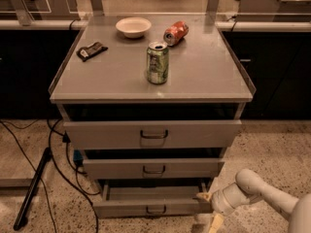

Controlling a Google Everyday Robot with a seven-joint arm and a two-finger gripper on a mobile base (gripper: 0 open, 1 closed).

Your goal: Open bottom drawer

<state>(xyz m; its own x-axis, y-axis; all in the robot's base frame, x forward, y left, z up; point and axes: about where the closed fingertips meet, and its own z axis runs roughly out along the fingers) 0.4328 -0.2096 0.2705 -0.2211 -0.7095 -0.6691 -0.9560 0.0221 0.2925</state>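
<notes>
Grey bottom drawer sits a bit open. My end effector is at its right end; it is open, gripping nothing.

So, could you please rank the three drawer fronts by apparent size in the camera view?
Largest first: top drawer; middle drawer; bottom drawer, though nearness may exaggerate this. The gripper sits at its right end.

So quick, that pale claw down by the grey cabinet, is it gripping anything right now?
Gripper: open, gripping nothing; it is by the right front corner of the lowest grey metal drawer.
</notes>
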